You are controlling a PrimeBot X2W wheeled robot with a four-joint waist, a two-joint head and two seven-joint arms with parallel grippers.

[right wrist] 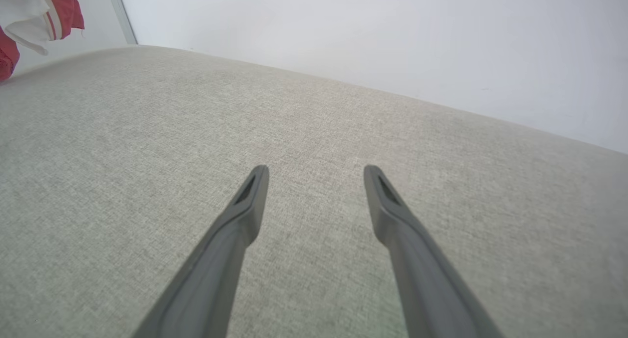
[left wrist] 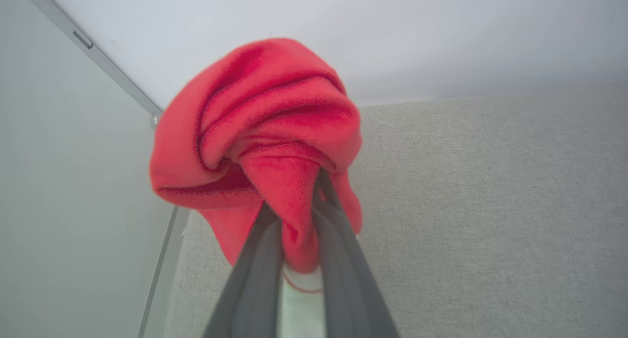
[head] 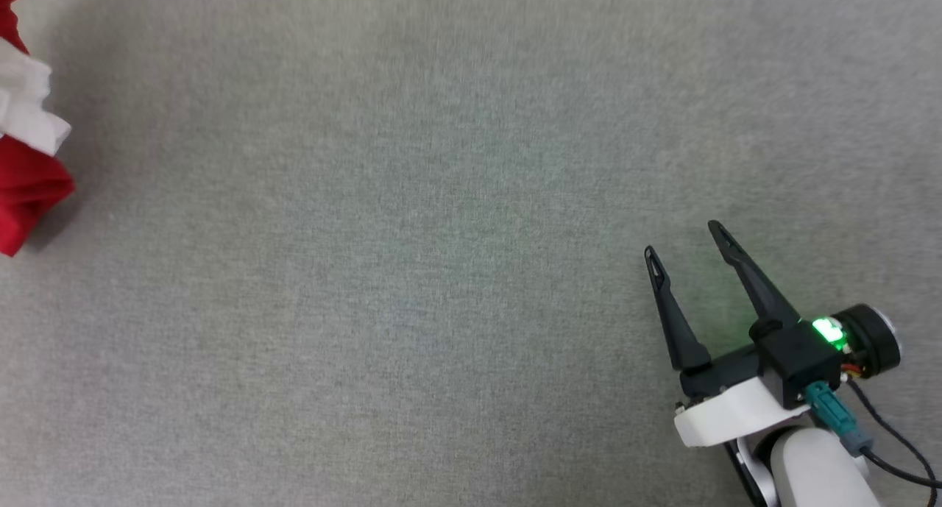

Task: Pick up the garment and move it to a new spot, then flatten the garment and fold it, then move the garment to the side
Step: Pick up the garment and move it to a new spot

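The garment, red with a bunched white part, shows at the far left edge of the head view over the grey fabric surface. In the left wrist view my left gripper is shut on a fold of the red garment, which bulges in a crumpled lump over the fingertips and hangs above the surface. Its red and white trim appears in the top left corner of the right wrist view. My right gripper is at the lower right, open, with nothing between its fingers.
A grey woven surface stretches across the whole head view. A pale wall rises behind its far edge, and a panel with a metal frame strip stands to the left in the left wrist view.
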